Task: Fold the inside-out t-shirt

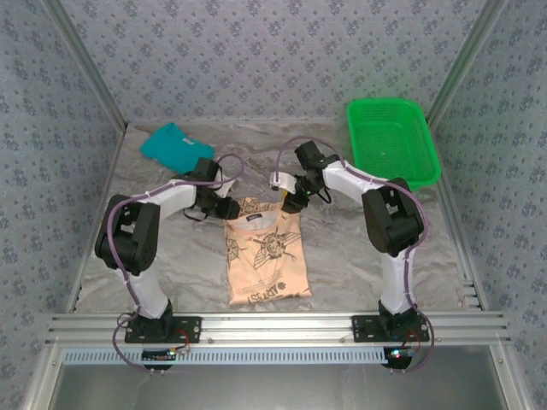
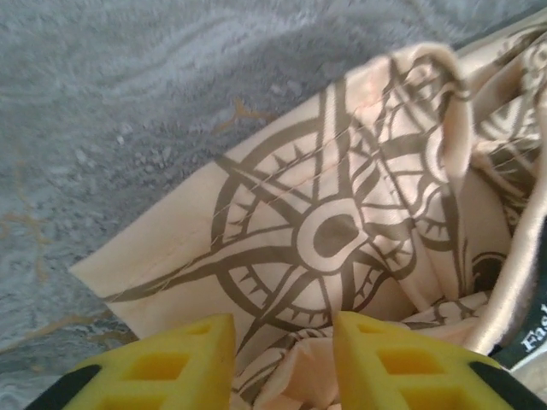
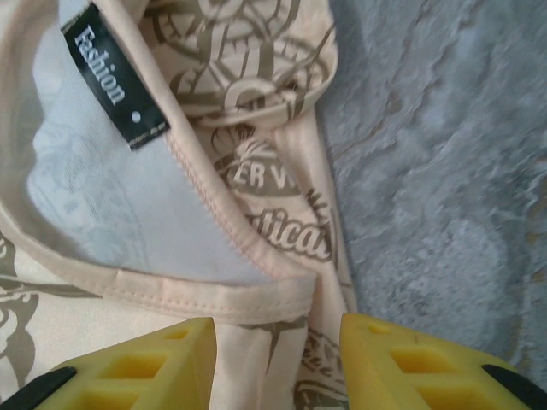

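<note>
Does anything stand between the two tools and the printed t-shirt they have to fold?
Nothing visible does. The left tool and right tool hang over the t-shirt at its collar, cloth showing between their jaws. The teal shirt and green basket lie well apart.

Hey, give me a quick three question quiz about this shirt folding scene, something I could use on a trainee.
1. True or false: the t-shirt lies inside the green basket.
2. Where is the teal shirt? A) at the far left corner of the table B) in the basket C) under the t-shirt
3. Fill in: the black label at the collar reads ____.
Key: 1 false; 2 A; 3 Fashion.
</note>
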Available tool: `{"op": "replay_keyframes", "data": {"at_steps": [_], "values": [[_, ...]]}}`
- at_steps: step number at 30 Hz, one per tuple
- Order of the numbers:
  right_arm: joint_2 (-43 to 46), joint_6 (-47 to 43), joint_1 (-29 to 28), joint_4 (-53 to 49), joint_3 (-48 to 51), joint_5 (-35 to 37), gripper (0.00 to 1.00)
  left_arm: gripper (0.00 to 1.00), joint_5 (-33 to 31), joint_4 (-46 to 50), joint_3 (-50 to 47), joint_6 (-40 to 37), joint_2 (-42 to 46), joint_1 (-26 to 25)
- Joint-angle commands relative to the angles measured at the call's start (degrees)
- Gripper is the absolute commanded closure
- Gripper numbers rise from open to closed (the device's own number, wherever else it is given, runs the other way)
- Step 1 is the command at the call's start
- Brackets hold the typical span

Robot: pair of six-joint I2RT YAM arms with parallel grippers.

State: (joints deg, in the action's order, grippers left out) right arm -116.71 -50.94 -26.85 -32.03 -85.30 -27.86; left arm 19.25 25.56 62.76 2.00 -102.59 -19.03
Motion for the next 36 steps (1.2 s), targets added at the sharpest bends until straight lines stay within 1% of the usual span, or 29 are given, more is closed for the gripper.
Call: {"op": "replay_keyframes", "data": {"at_steps": [1,4,9,12,16,20,24,26,27,28,29,30,32,33,36], "values": [[-0.46,-0.33,1.02,-3.49,-2.23,-0.60,0.56,0.60,1.74,4.47,0.96,1.41,1.50,-0.49],[-0.37,0.22,1.91,-3.73,-2.59,-1.89,0.56,0.50,0.61,4.29,0.00,2.57,5.33,-0.49],[-0.38,-2.08,2.51,-5.48,-2.83,-3.51,0.56,0.42,-0.06,2.85,-3.44,1.59,12.44,0.77],[-1.51,-2.87,2.54,-6.59,-4.00,-2.99,0.56,0.41,0.89,2.35,-5.39,2.13,13.32,1.46],[-3.62,-4.16,2.07,-9.55,-6.64,-1.61,0.56,0.41,1.91,3.91,-5.85,4.04,11.36,1.47],[-5.27,-5.21,0.91,-11.04,-8.10,0.15,0.56,0.41,2.48,2.49,-6.89,6.02,10.37,1.45],[-8.00,-6.20,-0.59,-13.93,-10.70,3.95,0.57,0.46,3.79,2.38,-5.47,6.69,8.05,0.87],[-8.84,-6.88,-1.35,-15.04,-11.35,5.87,0.61,0.51,3.76,2.54,-4.57,6.54,6.69,0.44],[-9.10,-6.96,-1.30,-15.49,-11.76,5.84,0.66,0.58,3.90,2.60,-3.97,6.45,5.73,0.42],[-9.09,-6.96,-1.29,-15.77,-11.98,5.59,0.73,0.65,3.98,2.88,-3.36,6.36,4.88,0.40],[-8.91,-6.68,-1.22,-15.77,-11.97,5.18,0.86,0.72,3.75,3.24,-2.79,6.35,4.00,0.39],[-8.52,-6.50,-1.10,-15.54,-11.80,4.57,0.91,0.77,3.70,3.44,-2.33,6.27,3.51,0.36],[-7.24,-6.27,-0.71,-14.47,-10.69,3.30,0.94,0.88,3.57,4.18,-1.42,6.22,3.59,0.31],[-6.61,-6.16,-0.38,-13.97,-10.30,2.57,0.94,0.92,3.61,5.36,-0.48,6.34,4.16,0.31],[-5.25,-5.85,0.50,-13.10,-9.32,1.21,0.96,0.93,2.51,7.43,2.65,8.29,7.05,-0.13]]}}
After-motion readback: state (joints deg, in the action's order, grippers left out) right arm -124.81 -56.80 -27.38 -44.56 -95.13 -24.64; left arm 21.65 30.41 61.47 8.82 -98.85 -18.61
